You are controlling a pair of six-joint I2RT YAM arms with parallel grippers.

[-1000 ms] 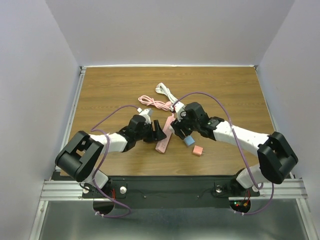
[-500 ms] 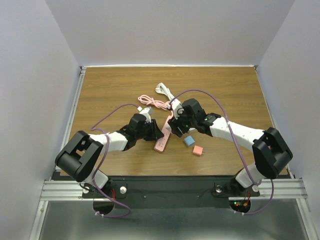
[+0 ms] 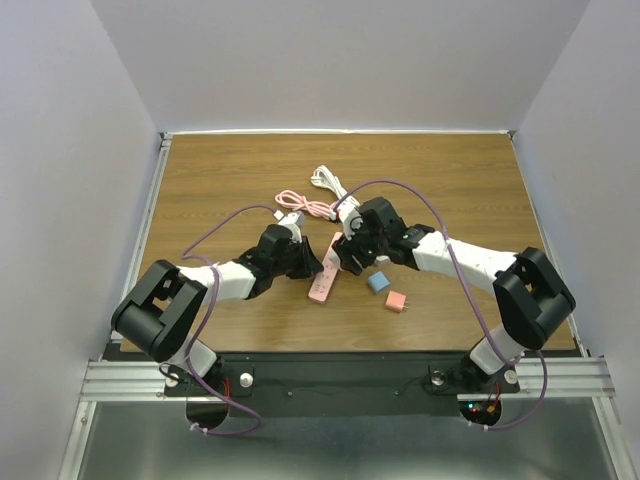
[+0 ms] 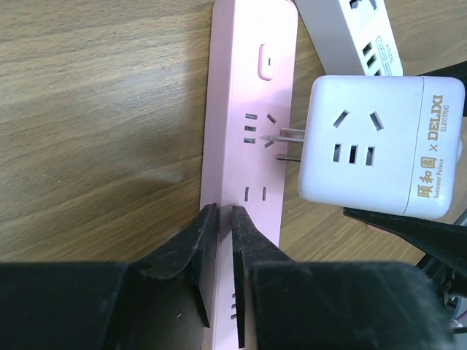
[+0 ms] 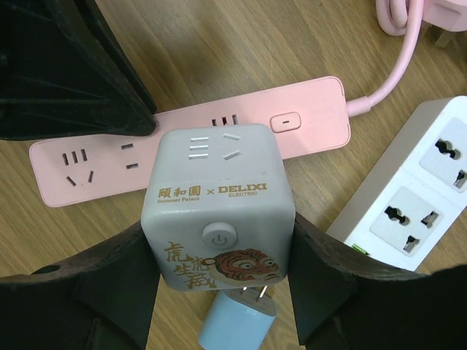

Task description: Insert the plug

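The wooden table (image 3: 200,180) carries everything, and both arms reach in to meet near its middle. A long pink power strip (image 4: 248,95) lies flat there, its pink cable (image 3: 305,205) looping away toward the far side beside a coiled white cable (image 3: 328,181). A white power strip (image 5: 430,197) lies just beside the pink one. The left claw (image 4: 219,233) has its fingers drawn almost together, a thin gap between them, tips down on the near part of the pink strip with nothing gripped. The right claw (image 5: 219,248) is clamped on either side of a white cube plug (image 4: 372,146) (marked DELIXI, with a tiger picture on one face). The cube hangs tilted over the pink strip, its metal prongs (image 4: 288,135) aimed at a socket near the strip's switch, tips at the slots and shafts still showing. A small blue adapter (image 3: 378,282) and a smaller pink adapter (image 3: 397,301) sit on the table nearer the arm bases.
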